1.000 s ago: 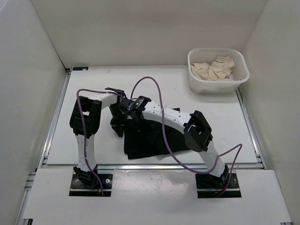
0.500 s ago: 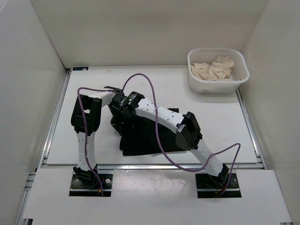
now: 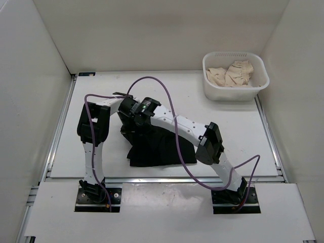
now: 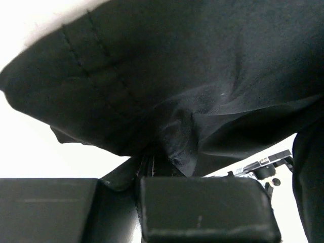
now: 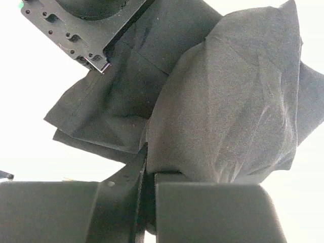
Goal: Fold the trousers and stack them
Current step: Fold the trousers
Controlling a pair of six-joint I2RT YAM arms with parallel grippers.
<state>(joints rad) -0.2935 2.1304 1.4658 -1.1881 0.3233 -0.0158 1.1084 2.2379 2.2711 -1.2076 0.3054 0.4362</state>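
**Jaws: both pairs closed on black cloth**

You have the left gripper (image 4: 167,161) and right gripper (image 5: 148,169) each pinching a fold of the black trousers (image 3: 161,149), bunched mid-way across the table (image 3: 101,96). Fold judged incomplete; stacking not begun. Beige garments (image 3: 234,73) lie in the basket (image 3: 233,54), far right.

Grips a bunched lump of soft black cloth trousers (image 5: 223,101) in the right pincer (image 5: 147,197), fingers pressed tight on it. Shows white desk (image 5: 25,152) underneath, and a black metal plate with small holes (image 5: 76,25) top left.
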